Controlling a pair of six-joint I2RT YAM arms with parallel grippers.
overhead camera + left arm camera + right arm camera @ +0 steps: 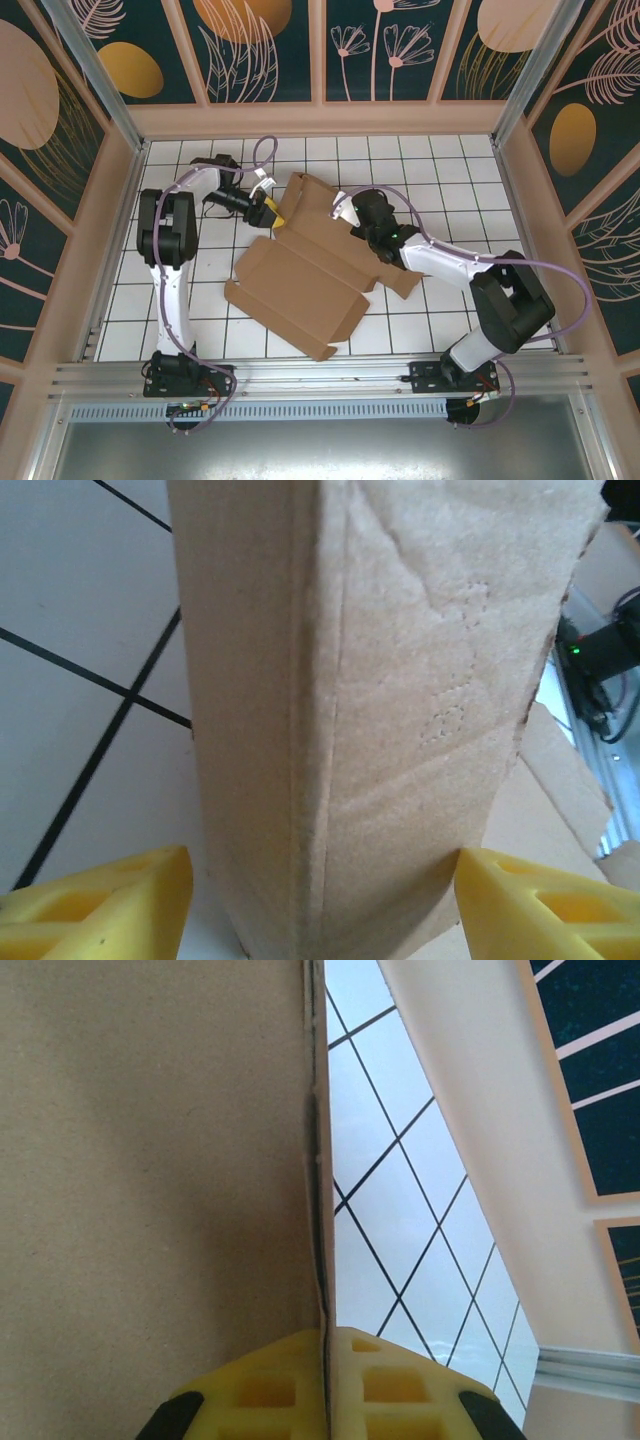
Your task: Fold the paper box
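The paper box (300,280) lies partly flattened on the white tiled table, its big panel near the front and its far flaps raised. My left gripper (272,212) is at the raised flap's left end. In the left wrist view a creased, folded flap (400,680) stands between the wide-set yellow fingers (100,900); the right finger touches its edge, the left one stands just apart. My right gripper (345,212) is at the flap's right end. In the right wrist view it (327,1335) is shut on the thin edge of an upright cardboard panel (150,1160).
The tiled table (450,170) is ringed by low pink walls (320,118) at the back and both sides. An aluminium rail (320,372) runs along the front by the arm bases. Part of the right arm (600,660) shows behind the flap.
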